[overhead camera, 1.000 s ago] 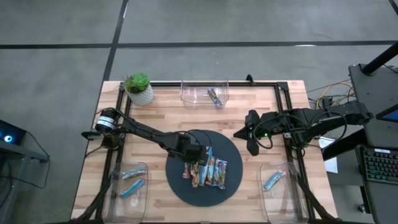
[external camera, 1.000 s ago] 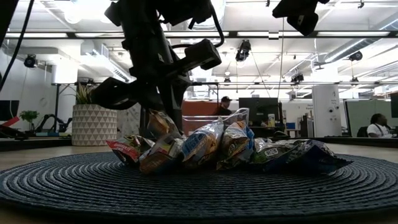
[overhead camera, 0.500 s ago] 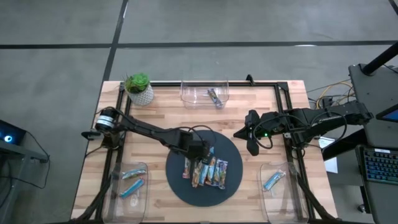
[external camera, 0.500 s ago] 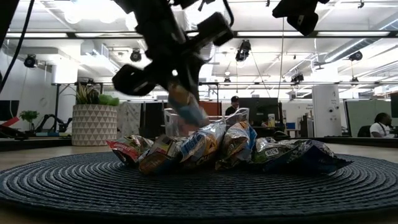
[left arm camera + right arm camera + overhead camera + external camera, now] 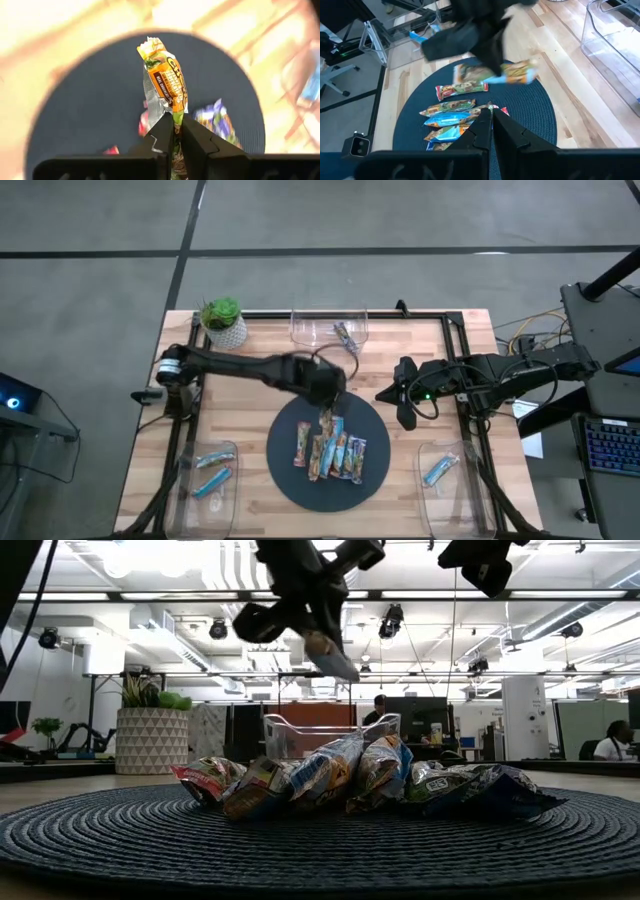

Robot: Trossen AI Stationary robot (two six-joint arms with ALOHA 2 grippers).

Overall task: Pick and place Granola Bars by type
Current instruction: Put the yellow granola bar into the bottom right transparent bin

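The left gripper [image 5: 173, 131] is clamped on one granola bar [image 5: 165, 80] (orange-and-green wrapper), held in the air above the round mat's [image 5: 290, 482] far edge. The other bars [image 5: 330, 455] lie clustered mid-mat. The right gripper [image 5: 407, 417], fingers closed and empty, hovers off the mat's right edge.

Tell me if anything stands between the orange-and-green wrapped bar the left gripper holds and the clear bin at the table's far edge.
Nothing visible: the left gripper holds the orange-and-green wrapped bar above the mat, and only bare wood separates it from the clear plastic bin.
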